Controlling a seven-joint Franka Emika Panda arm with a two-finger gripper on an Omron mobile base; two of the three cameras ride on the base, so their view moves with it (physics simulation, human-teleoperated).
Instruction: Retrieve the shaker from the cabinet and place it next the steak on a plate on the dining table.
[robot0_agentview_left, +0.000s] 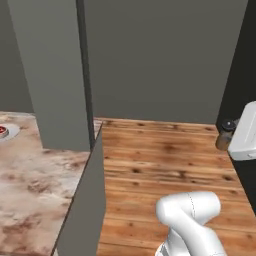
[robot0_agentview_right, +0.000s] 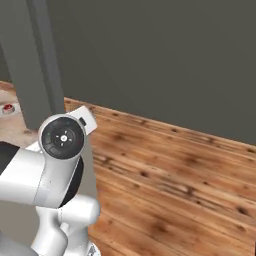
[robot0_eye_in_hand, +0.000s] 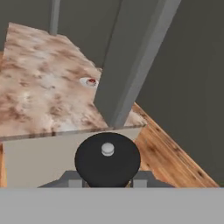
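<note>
Dining table (robot0_agentview_left: 35, 190): one, a long mottled pink-brown marble top with a pale side panel; a grey pillar (robot0_agentview_left: 55, 75) stands at its edge near the end corner.
Floor (robot0_agentview_left: 170, 160): wooden planks, running from the table's end to the dark grey wall.
Arm: one white arm; its hand reaches the right edge of the left base view.
Plate (robot0_eye_in_hand: 87, 82): one, white, on the table top just beside the pillar's foot.
Steak (robot0_eye_in_hand: 91, 82): one, small and red, lying on the plate.
Shaker (robot0_eye_in_hand: 107, 159): one, brown with a rounded dark cap, held off the table, past its end, over the floor.
Gripper (robot0_eye_in_hand: 107, 180): one, jaws pinching the shaker from both sides below the cap.
</note>
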